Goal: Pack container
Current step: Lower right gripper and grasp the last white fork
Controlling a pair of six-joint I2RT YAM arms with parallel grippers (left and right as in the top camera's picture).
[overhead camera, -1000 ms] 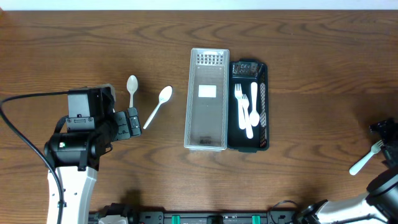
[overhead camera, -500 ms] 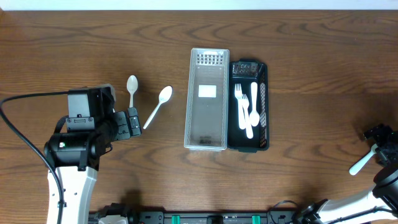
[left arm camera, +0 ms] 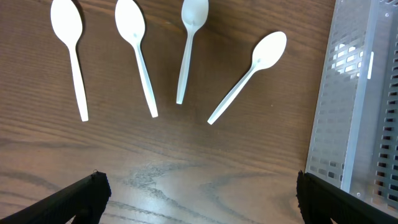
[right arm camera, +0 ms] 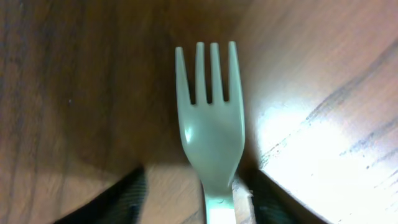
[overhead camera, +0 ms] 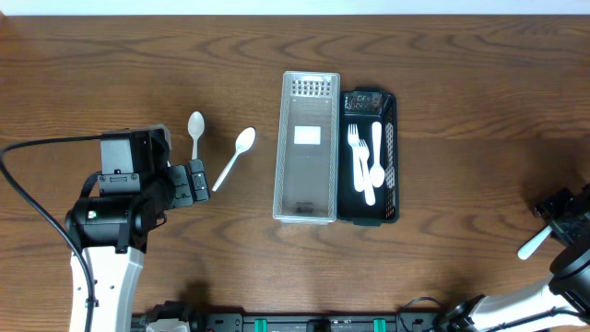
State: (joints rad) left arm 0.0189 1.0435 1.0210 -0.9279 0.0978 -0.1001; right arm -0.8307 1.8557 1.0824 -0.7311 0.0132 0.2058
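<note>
four loose spoons (left arm camera: 142,68), one loose fork (right arm camera: 210,130), one clear bin (overhead camera: 307,184), one black tray (overhead camera: 392,157)

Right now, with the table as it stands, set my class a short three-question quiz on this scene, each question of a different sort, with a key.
1. True or false: the black tray lies to the right of the clear container.
2. How many white spoons show in the left wrist view?
3. What lies between the right fingers? A spoon; B fork; C knife.
Key: 1 true. 2 four. 3 B.
</note>
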